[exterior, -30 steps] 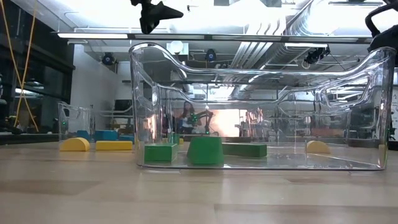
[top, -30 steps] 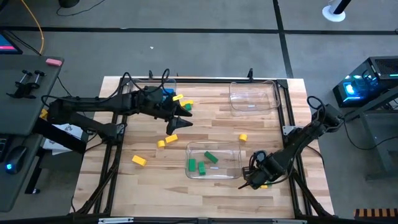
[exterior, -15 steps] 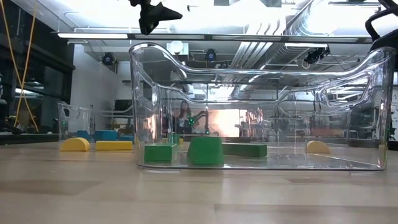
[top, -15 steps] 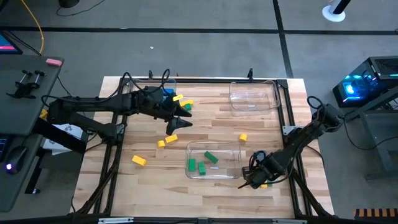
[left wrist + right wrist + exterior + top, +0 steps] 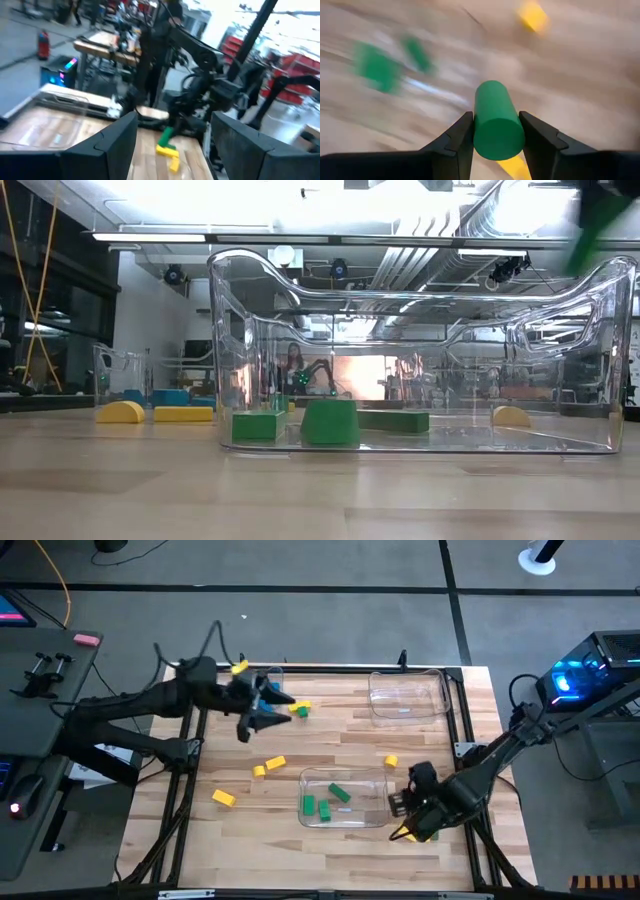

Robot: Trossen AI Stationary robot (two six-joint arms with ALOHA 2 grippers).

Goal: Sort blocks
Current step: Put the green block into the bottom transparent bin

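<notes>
The floor (image 5: 330, 565) around the wooden table (image 5: 330, 745) was grey, crossed by dark seams. A grey side desk (image 5: 35, 690) stood to one side, a pink eraser (image 5: 87, 639) on it. Opposite, a computer case (image 5: 580, 680) glowed blue. Bright ceiling lights (image 5: 200, 237) and silver ducts (image 5: 450, 220) ran overhead.

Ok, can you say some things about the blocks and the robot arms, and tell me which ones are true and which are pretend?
1. The right gripper is holding a green cylinder block. True.
2. The near clear tray has blue blocks in it. False: only green blocks lie in it.
3. The left gripper is open with nothing between its fingers. True.
4. The far right tray is full of yellow blocks. False: no blocks show in it.
5. Some yellow blocks lie loose on the table. True.
</notes>
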